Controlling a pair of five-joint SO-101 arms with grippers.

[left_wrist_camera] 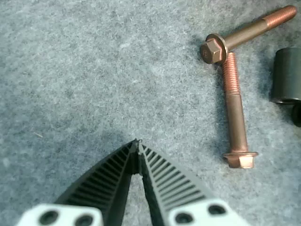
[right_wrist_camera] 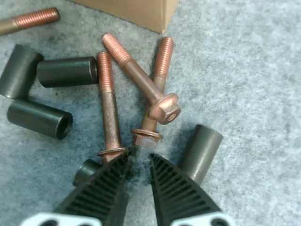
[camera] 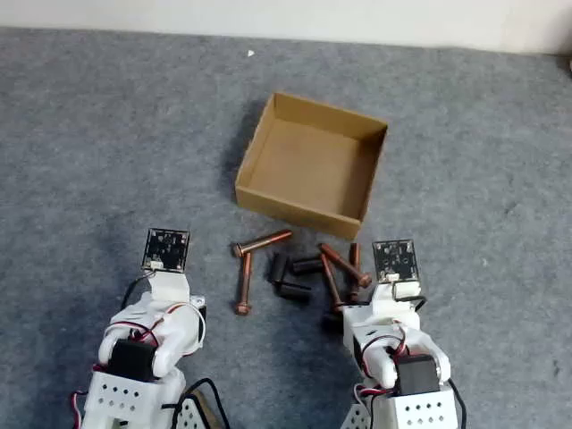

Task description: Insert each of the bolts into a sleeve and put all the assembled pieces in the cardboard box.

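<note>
Grey carpet point(camera: 107, 134): bolts point(camera: 262, 242) and sleeves point(camera: 307, 265) lie just below the cardboard box point(camera: 295, 210), mid-frame.
Left gripper point(left_wrist_camera: 137, 143) pressed together; right gripper point(right_wrist_camera: 141, 155) slightly spread at the heads of crossed bolts, threads pointing toward the box.

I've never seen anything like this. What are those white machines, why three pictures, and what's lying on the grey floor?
Those are two small robot arms side by side, seen from above in the high view: the left arm and the right arm. The other two pictures come from cameras on their wrists, looking past each arm's black ribbed hand: the left hand, shut, and the right hand, slightly open. Neither holds anything. On the grey surface lie copper-coloured bolts and dark sleeves, all loose, no bolt in a sleeve yet. Beyond them sits an open cardboard box, with nothing in it.
</note>
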